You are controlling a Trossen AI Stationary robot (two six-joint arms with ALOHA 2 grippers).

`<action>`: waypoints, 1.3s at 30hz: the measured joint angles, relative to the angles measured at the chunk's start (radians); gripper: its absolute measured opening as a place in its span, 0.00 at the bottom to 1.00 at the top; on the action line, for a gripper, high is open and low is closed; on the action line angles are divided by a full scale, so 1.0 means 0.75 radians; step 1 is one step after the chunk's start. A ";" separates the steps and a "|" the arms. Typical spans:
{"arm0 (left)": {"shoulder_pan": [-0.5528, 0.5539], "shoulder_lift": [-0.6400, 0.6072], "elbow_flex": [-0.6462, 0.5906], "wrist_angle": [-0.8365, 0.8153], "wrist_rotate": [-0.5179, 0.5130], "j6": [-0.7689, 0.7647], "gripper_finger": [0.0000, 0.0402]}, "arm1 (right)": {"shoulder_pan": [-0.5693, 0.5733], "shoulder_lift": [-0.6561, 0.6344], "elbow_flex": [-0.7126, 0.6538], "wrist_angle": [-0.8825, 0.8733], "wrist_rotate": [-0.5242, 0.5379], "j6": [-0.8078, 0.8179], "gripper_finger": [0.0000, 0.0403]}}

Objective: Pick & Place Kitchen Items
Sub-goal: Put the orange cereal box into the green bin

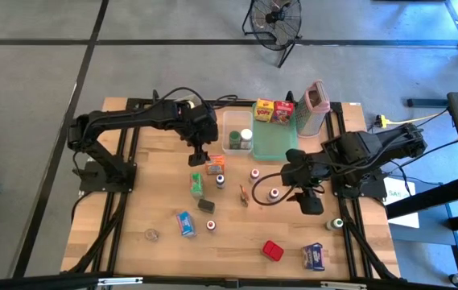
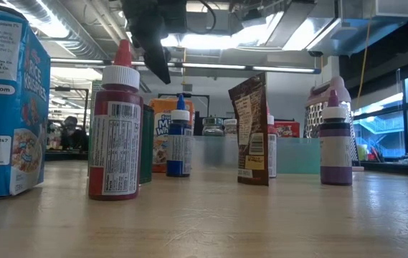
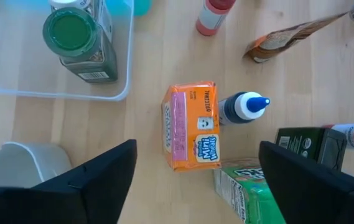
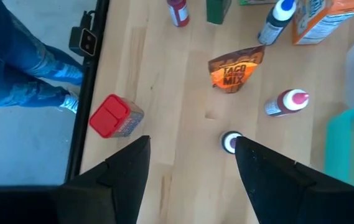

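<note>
On wood table | bottles, boxes scattered | fan on floor

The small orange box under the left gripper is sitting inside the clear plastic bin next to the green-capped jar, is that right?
Not quite. The small orange box lies on the bare wooden table, outside the clear plastic bin; only the green-capped jar and a white-capped jar are in the bin. The left wrist view shows this, with the left gripper open above the box.

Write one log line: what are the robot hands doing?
left gripper: open above orange box | right gripper: open over white-capped bottle | holding: nothing
</note>
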 joint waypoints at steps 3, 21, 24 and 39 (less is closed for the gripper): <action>0.000 -0.001 0.000 0.000 0.000 -0.001 0.89 | -0.018 0.000 0.000 0.000 0.000 -0.014 0.59; -0.092 -0.002 -0.163 0.114 -0.178 0.011 0.92 | -0.053 0.000 0.000 0.009 0.005 -0.076 0.59; -0.108 -0.002 -0.193 0.159 -0.175 0.005 0.92 | -0.058 0.000 0.000 0.019 0.004 -0.081 0.59; -0.133 -0.002 -0.325 0.273 -0.242 -0.030 0.91 | -0.059 0.000 0.000 0.026 0.004 -0.081 0.59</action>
